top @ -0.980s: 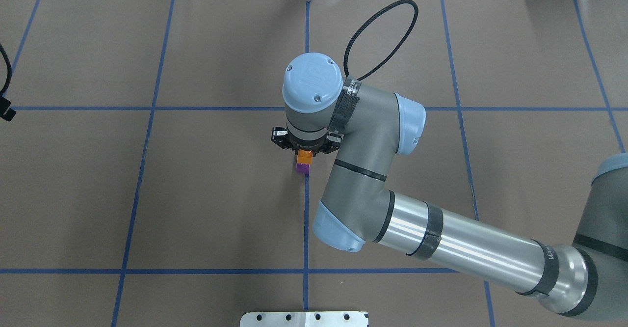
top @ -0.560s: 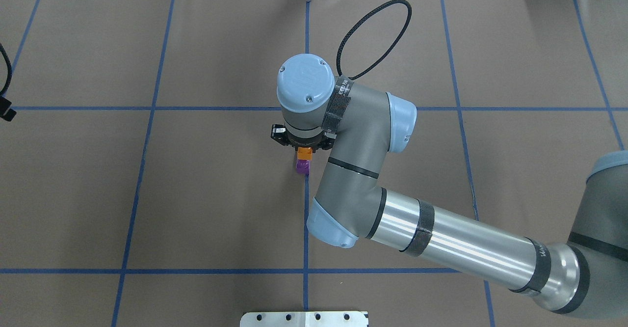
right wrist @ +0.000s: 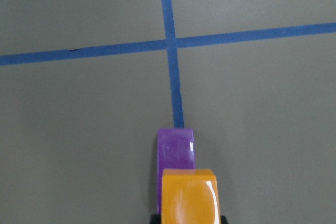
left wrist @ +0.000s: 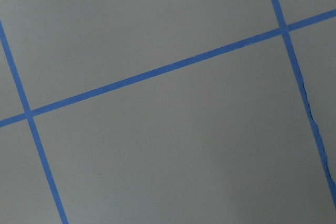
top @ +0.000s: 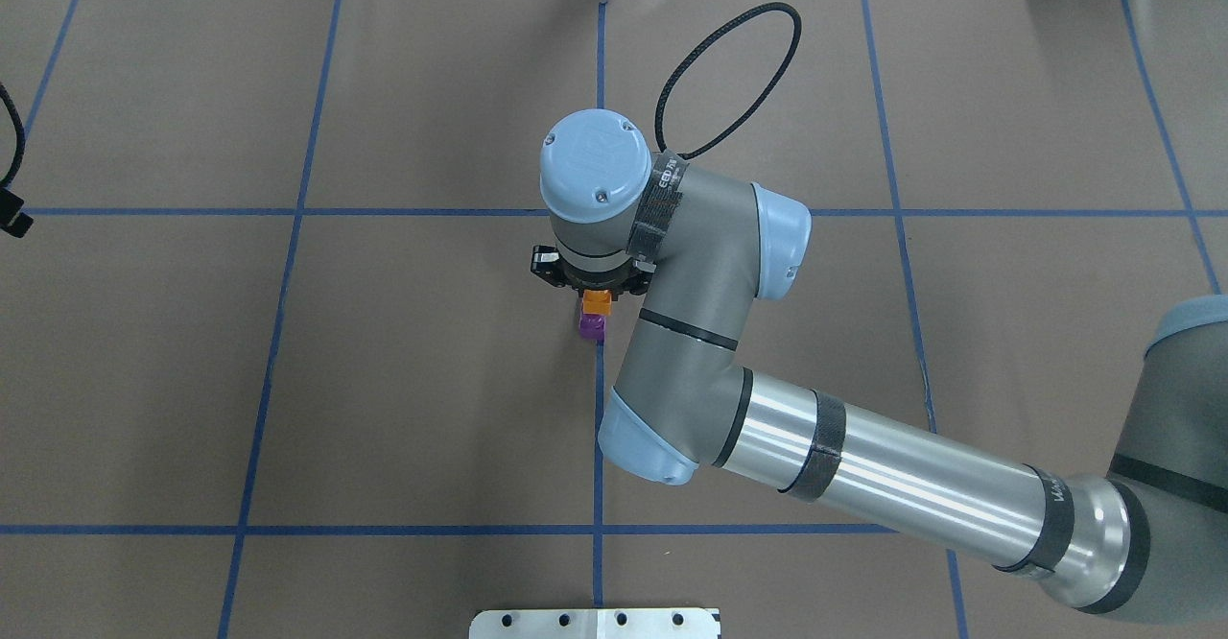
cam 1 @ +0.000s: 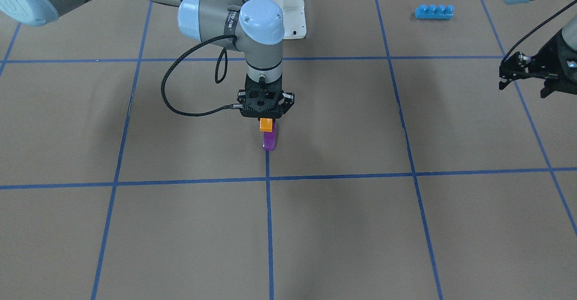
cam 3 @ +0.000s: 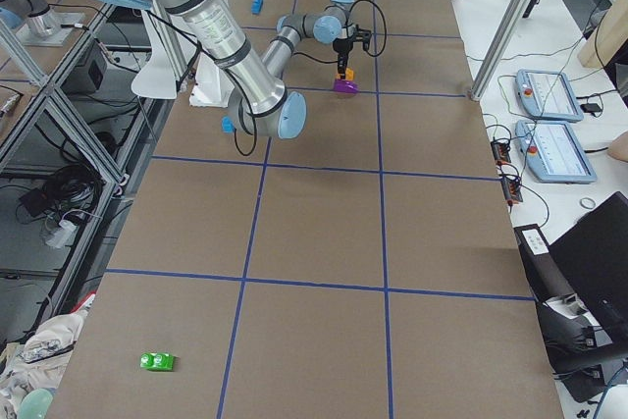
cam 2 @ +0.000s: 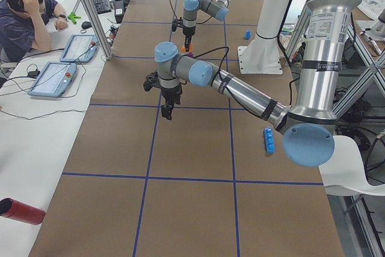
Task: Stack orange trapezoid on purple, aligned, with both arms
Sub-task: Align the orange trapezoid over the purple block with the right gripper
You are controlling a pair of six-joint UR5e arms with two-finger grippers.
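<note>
Orange trapezoid [cam 1: 266,125] sits clamped in the right tool [cam 1: 267,122], just over the purple [cam 1: 269,141]; left tool [cam 1: 524,88] hangs spread, empty.

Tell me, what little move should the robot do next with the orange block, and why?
Probably ease the right gripper straight down a little. It grips the orange trapezoid right over the purple brick, roughly lined up in the wrist view, but whether it's seated isn't clear.
</note>
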